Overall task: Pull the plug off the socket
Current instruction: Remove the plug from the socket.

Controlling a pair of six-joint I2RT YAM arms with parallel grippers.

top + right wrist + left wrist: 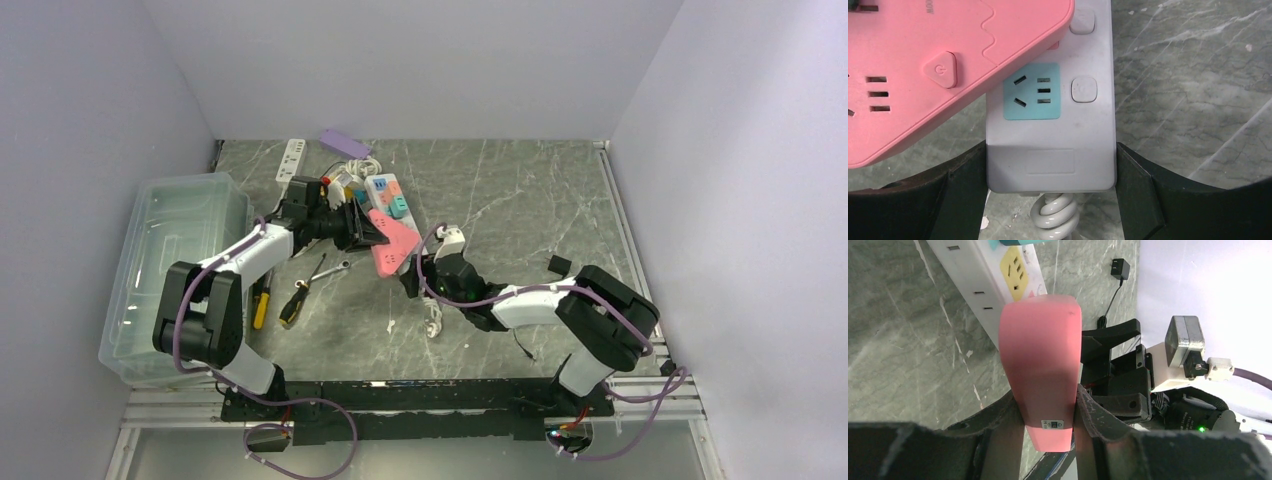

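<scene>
A pink power strip (1040, 360) is clamped at its narrow end by my left gripper (1048, 405), both pads pressed on its sides. In the top view the left gripper (365, 235) holds the pink strip (392, 248) tilted over a white power strip (385, 192) with coloured sockets. My right gripper (1050, 170) is shut on the white strip's cable end (1050, 160), its fingers touching both sides. A teal socket (1030, 91) stands empty, and the pink strip (923, 65) overlaps it from the upper left. A teal plug seated in a socket of the white strip shows.
A clear plastic bin (175, 260) stands at the left. Two screwdrivers (262, 300) and a wrench (330, 268) lie near the left arm. A second white strip (291, 158) and a purple bar (345, 143) lie at the back. A black adapter (559, 264) sits right.
</scene>
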